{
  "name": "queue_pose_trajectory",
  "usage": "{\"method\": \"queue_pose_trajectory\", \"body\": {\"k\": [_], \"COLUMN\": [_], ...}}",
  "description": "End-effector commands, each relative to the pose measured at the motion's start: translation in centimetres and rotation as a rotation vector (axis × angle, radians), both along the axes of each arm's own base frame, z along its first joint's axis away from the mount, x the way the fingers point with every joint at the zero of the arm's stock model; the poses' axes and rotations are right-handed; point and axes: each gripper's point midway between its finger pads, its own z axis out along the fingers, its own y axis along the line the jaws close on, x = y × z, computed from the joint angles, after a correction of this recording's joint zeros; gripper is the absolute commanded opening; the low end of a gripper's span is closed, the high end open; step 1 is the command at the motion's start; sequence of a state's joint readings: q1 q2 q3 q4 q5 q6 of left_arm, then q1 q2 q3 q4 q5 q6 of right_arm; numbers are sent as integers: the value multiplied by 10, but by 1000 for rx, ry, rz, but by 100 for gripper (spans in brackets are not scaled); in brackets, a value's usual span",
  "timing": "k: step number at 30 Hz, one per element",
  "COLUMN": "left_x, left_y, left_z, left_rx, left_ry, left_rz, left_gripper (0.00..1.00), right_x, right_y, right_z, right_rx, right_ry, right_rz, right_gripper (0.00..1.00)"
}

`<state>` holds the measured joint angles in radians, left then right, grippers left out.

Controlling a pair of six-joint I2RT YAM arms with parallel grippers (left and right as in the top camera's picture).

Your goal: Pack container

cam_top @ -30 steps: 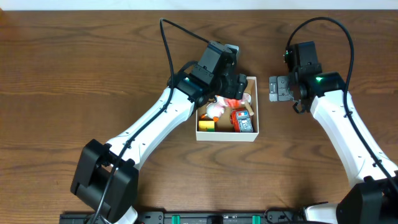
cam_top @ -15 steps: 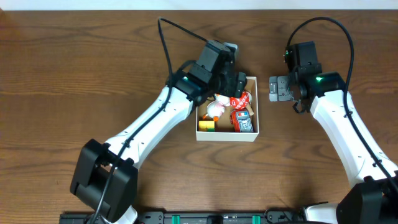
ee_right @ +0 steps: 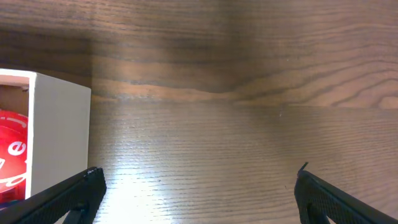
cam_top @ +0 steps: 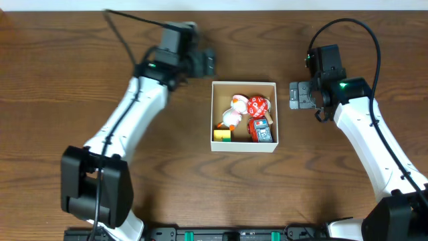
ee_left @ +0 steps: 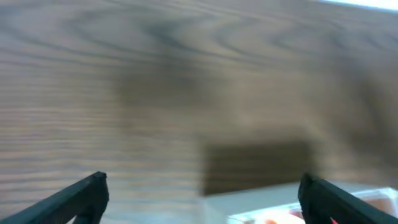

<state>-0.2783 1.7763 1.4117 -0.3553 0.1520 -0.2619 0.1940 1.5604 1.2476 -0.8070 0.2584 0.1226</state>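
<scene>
**A:** Start at your claws. What have they got?

**B:** Nothing. My right claw (cam_top: 295, 95) is spread wide and empty over the counter (cam_top: 67, 80). My left claw (cam_top: 208, 62) is also wide apart with nothing between its tips. Its wrist view is blurred, but the gap is plain.

**A:** And the container?

**B:** The container (cam_top: 244, 148) sits mid-counter. From my right claw it lies directly left, just beside, and its white wall fills the left edge of my right wrist view. From my left claw it lies right and nearer, apart, with only a corner showing low in that view.

**A:** Any long axis to line up with?

**B:** None. It's square, with walls running true to the counter edges. Toys lie inside: a red round toy (cam_top: 258, 106), a white figure (cam_top: 234, 112), a yellow block (cam_top: 221, 135) and a red-and-blue toy (cam_top: 261, 130).

**A:** So which arm?

**B:** I judge the right is nearer. I spot no loose toy outside, so packing looks nearly done.
</scene>
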Motion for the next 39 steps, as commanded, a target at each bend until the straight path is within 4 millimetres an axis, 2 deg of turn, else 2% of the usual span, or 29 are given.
{"method": "queue_pose_trajectory", "body": {"k": [1,4,8,39], "left_x": [11,10,4,2], "left_y": [37,58,70,70], "left_z": [17,12,4,2], "left_rx": [15,20,31,34], "left_ry": [-42,-15,33,44], "left_rz": [84,129,150,150], "left_gripper": [98,98,98,100], "right_x": [1,1,1,1], "right_y": [-1,-1,-1,-1], "right_z": [5,5,5,5], "right_rx": [5,6,5,5], "right_ry": [-15,-15,-15,-15], "right_rz": [-14,-14,-14,-14], "right_gripper": [99,99,99,99]}}
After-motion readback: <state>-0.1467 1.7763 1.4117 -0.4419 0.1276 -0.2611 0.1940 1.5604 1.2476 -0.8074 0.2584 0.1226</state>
